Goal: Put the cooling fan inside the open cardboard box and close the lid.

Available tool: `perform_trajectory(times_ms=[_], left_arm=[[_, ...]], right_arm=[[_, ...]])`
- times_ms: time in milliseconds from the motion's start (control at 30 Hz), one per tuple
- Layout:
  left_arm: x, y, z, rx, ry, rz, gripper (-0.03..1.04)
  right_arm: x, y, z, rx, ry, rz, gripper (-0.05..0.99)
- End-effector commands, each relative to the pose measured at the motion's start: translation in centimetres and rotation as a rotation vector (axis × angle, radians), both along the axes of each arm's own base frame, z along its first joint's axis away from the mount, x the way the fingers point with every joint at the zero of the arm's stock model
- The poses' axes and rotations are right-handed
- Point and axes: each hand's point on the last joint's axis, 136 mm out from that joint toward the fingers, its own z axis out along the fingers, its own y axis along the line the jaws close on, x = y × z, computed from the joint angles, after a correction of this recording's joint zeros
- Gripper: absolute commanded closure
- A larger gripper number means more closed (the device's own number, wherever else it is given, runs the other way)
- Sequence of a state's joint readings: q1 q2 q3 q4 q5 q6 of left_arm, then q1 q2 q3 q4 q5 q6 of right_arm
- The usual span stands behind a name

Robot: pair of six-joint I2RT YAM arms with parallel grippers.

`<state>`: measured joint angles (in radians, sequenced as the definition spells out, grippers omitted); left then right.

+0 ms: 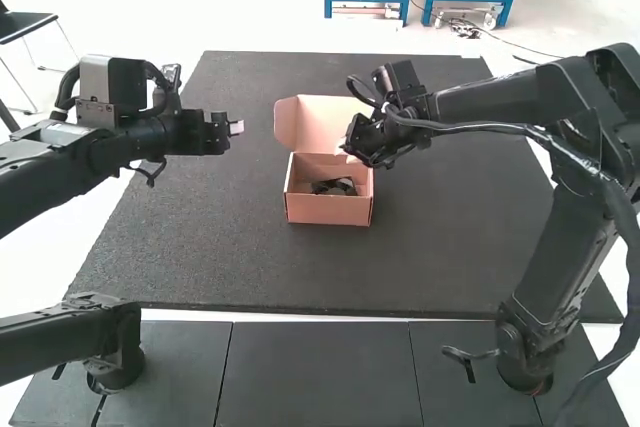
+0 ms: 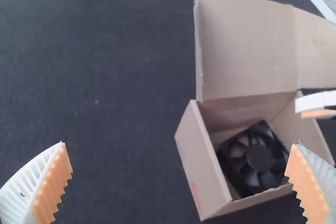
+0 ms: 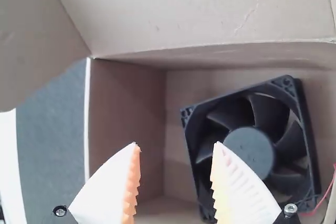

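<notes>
My left gripper (image 1: 232, 128) hangs spread wide over the mat (image 1: 190, 227) left of the box (image 1: 328, 204), fan (image 1: 333, 187) flat on the box floor, blades facing up, lid (image 1: 315, 122) upright behind, right gripper (image 1: 365, 147) parted, empty, above the box's right rear.

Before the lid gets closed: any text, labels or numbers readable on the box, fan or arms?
No text can be read.
Faint red print on the cardboard box outer wall: too small to read.
Sticker on the left arm: too blurred to read.
Cooling fan: no marking visible.
</notes>
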<state>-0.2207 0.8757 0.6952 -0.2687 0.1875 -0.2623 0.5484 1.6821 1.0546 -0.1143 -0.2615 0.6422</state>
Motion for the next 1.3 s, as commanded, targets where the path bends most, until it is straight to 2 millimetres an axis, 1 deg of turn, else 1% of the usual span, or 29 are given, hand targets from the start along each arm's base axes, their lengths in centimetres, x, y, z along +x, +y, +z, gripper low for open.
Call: perform_trajectory(times_ms=[0, 67, 100, 167, 233, 300, 367, 533, 600, 767, 933, 1000, 1167, 1267], left_arm=[[0.0, 0.2, 1.3, -0.026, -0.039, 0.007, 0.05], [0.1, 0.1, 1.1, -0.027, -0.033, 0.010, 0.05], [0.2, 0.2, 1.0, -0.025, -0.030, 0.014, 0.05], [0.5, 0.3, 0.7, -0.019, -0.017, 0.025, 0.05], [1.0, 0.5, 0.2, -0.009, 0.003, 0.036, 0.05], [1.6, 0.7, 0.0, 0.005, 0.012, 0.057, 0.05], [2.3, 0.9, -0.2, 0.016, 0.023, 0.073, 0.05], [4.2, 1.4, -0.5, 0.054, 0.037, 0.114, 0.05], [4.9, 1.3, -0.5, 0.058, 0.031, 0.118, 0.05], [6.7, 1.4, -1.1, 0.096, 0.023, 0.130, 0.05], [8.2, 1.4, -1.9, 0.111, 0.024, 0.135, 0.05], [8.9, 1.2, -2.0, 0.111, 0.017, 0.135, 0.05], [10.3, 0.9, -2.8, 0.116, 0.022, 0.133, 0.05], [11.0, 0.8, -2.9, 0.116, 0.017, 0.132, 0.05]], right_arm=[[1.4, 0.8, 3.0, 0.019, -0.080, 0.019, 0.47], [1.6, 1.1, 3.8, -0.002, -0.119, 0.061, 0.39], [1.6, 1.1, 4.0, -0.016, -0.134, 0.081, 0.38], [1.6, 1.0, 4.4, -0.055, -0.170, 0.131, 0.34], [1.6, 0.7, 4.7, -0.116, -0.220, 0.198, 0.34], [1.5, -0.1, 4.7, -0.210, -0.273, 0.259, 0.29], [1.6, -0.9, 5.1, -0.277, -0.325, 0.298, 0.29], [1.8, -3.0, 6.5, -0.414, -0.451, 0.321, 0.28], [1.6, -3.3, 7.3, -0.422, -0.478, 0.315, 0.27], [1.6, -5.3, 8.5, -0.451, -0.500, 0.271, 0.27], [1.8, -8.1, 8.7, -0.477, -0.491, 0.208, 0.27], [1.7, -9.3, 8.5, -0.492, -0.471, 0.192, 0.27], [2.4, -11.9, 7.8, -0.540, -0.457, 0.169, 0.27], [2.8, -13.1, 7.4, -0.565, -0.457, 0.166, 0.28]])
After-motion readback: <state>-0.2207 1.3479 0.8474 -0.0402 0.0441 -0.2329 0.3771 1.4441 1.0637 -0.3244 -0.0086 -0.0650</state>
